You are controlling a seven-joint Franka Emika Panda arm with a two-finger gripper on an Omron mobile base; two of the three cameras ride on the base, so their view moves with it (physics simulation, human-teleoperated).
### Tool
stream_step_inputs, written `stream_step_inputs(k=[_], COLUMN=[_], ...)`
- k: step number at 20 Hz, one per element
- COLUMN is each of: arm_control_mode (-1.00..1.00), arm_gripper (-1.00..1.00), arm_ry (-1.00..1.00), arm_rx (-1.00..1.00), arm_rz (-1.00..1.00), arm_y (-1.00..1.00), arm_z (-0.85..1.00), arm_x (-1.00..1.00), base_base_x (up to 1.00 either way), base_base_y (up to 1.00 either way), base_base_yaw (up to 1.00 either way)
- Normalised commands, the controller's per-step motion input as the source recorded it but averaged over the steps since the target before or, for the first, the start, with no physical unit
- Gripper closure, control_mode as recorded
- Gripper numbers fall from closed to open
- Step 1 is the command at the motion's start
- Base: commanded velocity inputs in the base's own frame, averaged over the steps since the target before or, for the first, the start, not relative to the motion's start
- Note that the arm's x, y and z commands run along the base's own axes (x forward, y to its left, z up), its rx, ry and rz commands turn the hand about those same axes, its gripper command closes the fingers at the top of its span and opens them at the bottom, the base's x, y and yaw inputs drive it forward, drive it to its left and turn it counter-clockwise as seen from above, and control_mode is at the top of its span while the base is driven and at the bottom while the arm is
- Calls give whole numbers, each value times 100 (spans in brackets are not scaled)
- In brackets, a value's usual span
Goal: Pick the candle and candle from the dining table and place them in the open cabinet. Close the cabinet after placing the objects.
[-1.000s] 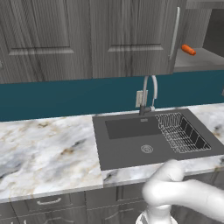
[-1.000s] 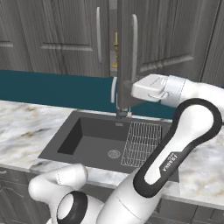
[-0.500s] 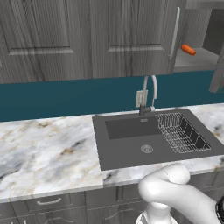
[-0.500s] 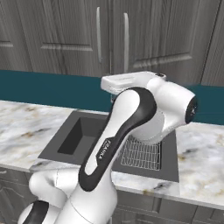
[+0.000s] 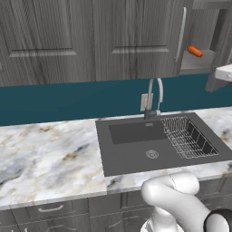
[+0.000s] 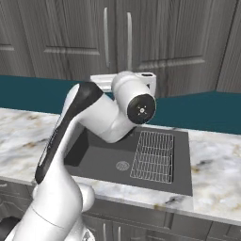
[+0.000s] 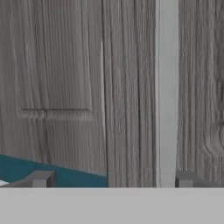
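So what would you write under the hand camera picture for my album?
Open gripper faces a grey wood-grain cabinet door with a vertical silver handle.

**Wall cabinet stands open above the sink's right end**

The cabinet (image 5: 183,34) is dark grey wood-grain with tall panelled doors and long vertical silver bar handles. In the left base view its far-right compartment is open, its shelf lying above and to the right of the sink. In the hand view a door (image 7: 131,87) and its bar handle (image 7: 166,92) stand upright, close ahead.
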Motion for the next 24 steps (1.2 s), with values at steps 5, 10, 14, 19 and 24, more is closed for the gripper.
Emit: stream_step_inputs(k=[5,10,14,19,24], arm_control_mode=[-100,-100,-100,-100,-100], arm_gripper=[-100,-100,-100,-100,-100], arm_ry=[0,0,1,2,5], arm_rx=[-2,0,7,12,11], arm_rz=[-37,-18,2,15,22], arm_y=[66,44,28,1,0], arm_z=[11,20,16,21,25], arm_x=[54,89,98,83,76], base_base_x=[0,0,0,0,0], base_base_y=[0,0,0,0,0], base_base_yaw=[0,0,0,0,0])
